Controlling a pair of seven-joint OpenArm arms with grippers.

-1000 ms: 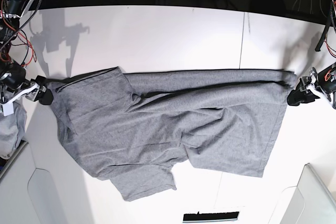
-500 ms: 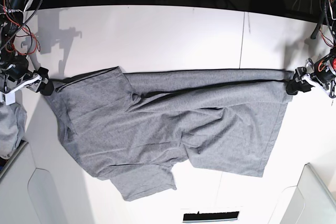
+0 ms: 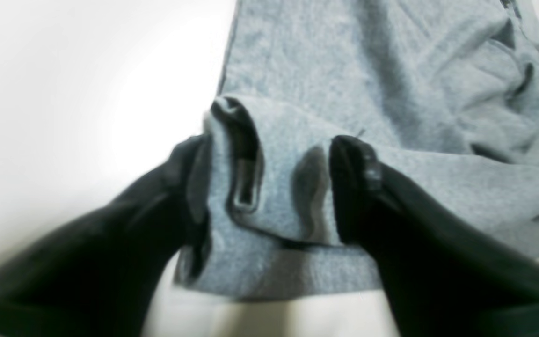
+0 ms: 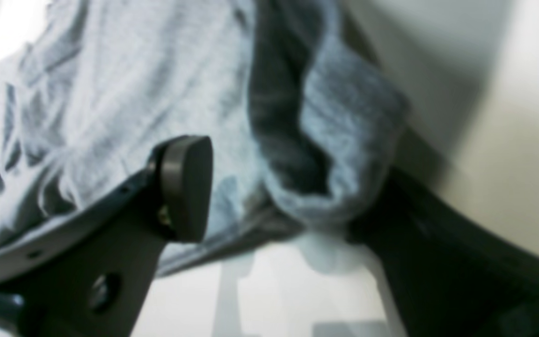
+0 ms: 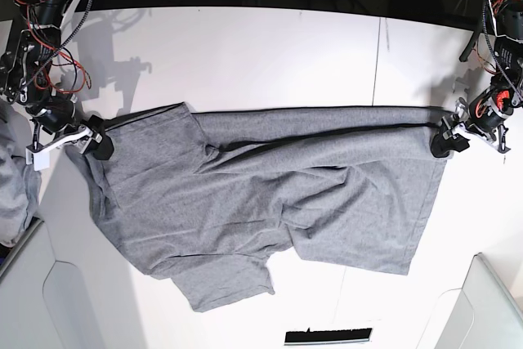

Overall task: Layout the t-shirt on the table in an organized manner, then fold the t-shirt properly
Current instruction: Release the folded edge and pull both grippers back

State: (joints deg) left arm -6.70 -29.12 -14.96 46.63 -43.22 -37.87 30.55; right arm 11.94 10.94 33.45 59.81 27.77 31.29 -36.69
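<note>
The left gripper has its fingers apart astride a bunched corner of the t-shirt, at mid right of the base view. The right gripper's fingers also stand apart around a rolled edge at mid left. Heather grey, creased, the shirt lies spread across the white table; no readable label shows.
</note>
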